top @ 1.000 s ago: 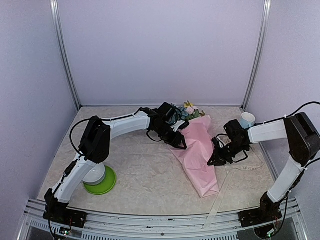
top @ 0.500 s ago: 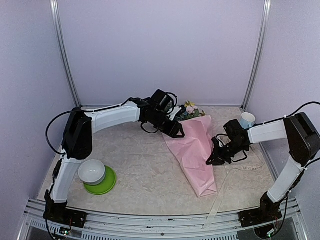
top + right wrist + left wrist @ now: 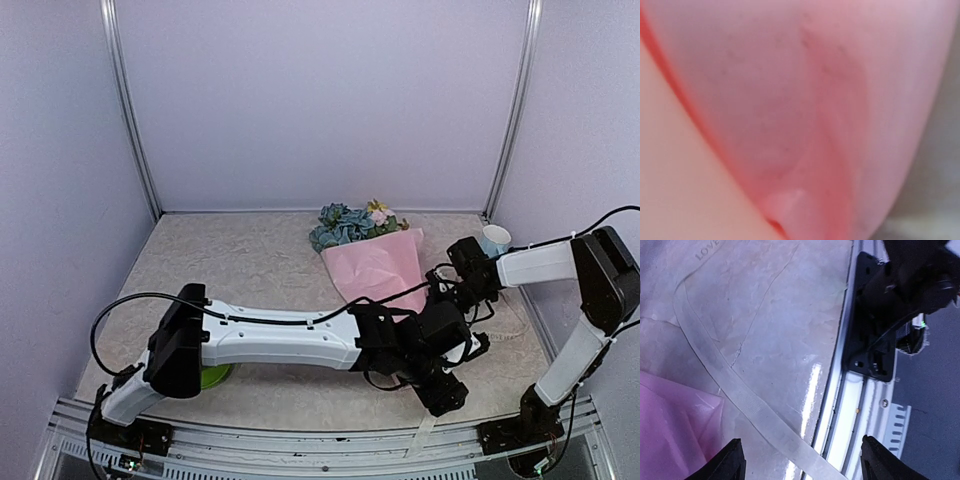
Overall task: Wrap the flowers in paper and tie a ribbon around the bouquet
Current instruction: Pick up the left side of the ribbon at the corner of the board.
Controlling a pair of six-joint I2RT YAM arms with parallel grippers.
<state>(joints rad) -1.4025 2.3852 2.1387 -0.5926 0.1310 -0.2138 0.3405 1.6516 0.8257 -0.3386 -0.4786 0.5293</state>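
While the paper [image 3: 375,268] cone holds the flowers [image 3: 345,225] at far centre, the left gripper [image 3: 802,450] gapes over the ribbon [image 3: 742,397], near right. The right gripper [image 3: 438,292] is clenched against the paper. The far-right cup [image 3: 493,240] hides its contents.

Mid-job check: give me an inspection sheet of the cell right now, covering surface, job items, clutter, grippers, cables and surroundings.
Surface: pale marbled table, no damage seen.
Job's things: bouquet lying wrapped in paper, flowers at its far end; ribbon loose, untied, trailing to the front edge.
Clutter: cup far right; green plate under the left arm.
Grippers: left gripper open above the ribbon; right gripper shut, close against the paper, grip unconfirmed.
Cables: black cable loops off the left arm, no snag seen.
Surroundings: lilac walls, metal posts.
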